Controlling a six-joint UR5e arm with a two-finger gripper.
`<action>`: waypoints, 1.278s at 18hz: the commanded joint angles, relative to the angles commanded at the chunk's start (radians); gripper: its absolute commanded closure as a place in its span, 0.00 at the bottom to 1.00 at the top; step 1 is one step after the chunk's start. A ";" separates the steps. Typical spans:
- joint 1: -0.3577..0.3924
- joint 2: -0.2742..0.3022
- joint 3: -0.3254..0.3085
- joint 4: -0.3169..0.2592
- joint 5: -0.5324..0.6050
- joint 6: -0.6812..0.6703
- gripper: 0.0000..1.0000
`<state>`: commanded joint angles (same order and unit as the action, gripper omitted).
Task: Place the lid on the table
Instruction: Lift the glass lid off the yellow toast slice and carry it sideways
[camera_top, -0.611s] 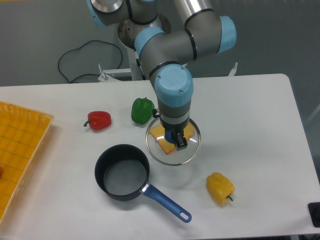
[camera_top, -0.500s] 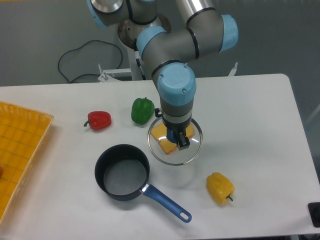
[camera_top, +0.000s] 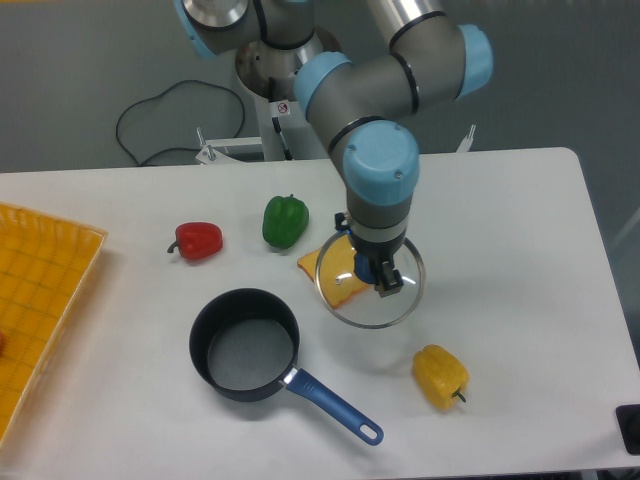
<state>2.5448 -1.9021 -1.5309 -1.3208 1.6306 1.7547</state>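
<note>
Grey cylindrical arm (camera_top: 375, 85) segments with light-blue joint caps, dark narrow tool (camera_top: 384, 277) below.

Around the held lid (camera_top: 369, 283) we list: orange wedge (camera_top: 333, 279) beneath its left edge, yellow pepper (camera_top: 440, 376) near below-right, saucepan (camera_top: 245, 345) left. Bare table (camera_top: 510, 250) lies to the right.

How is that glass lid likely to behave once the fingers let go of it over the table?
The lid looks like rigid glass with a thin metal rim, so probably brittle: lower it, don't drop it. Held only by its small centre knob in the gripper, it may swing or tilt. Being a flat disc, it should settle without rolling on the table.
</note>
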 joint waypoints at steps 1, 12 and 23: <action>0.006 -0.002 0.002 0.000 0.000 0.015 0.55; 0.081 -0.051 -0.006 0.075 0.000 0.126 0.55; 0.170 -0.074 -0.064 0.137 0.014 0.201 0.54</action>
<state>2.7151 -1.9757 -1.5953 -1.1843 1.6444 1.9558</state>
